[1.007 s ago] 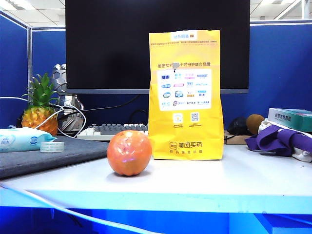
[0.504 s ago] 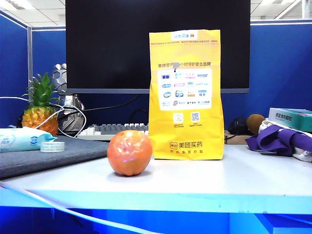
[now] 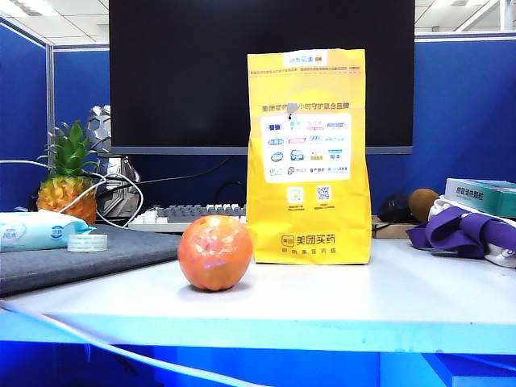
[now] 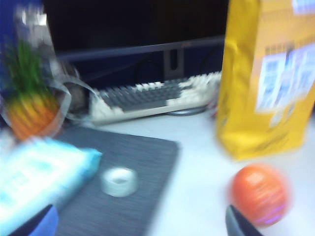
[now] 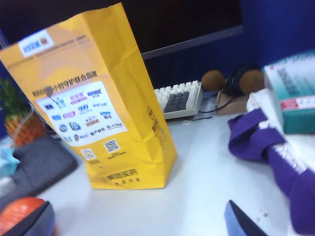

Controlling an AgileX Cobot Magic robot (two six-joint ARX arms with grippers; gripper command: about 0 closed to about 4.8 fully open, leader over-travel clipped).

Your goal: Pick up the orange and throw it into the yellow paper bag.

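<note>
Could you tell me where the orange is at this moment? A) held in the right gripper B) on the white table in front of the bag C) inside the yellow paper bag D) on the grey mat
B: the orange rests on the white table, just in front of the upright yellow paper bag, untouched.

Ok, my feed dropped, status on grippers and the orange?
Left gripper open, right gripper open, both empty. Round orange on white table, beside upright yellow paper bag. Nothing blocking.

left gripper (image 4: pixel 140 223) & right gripper (image 5: pixel 142 221) – both wide open, holding nothing.
</note>
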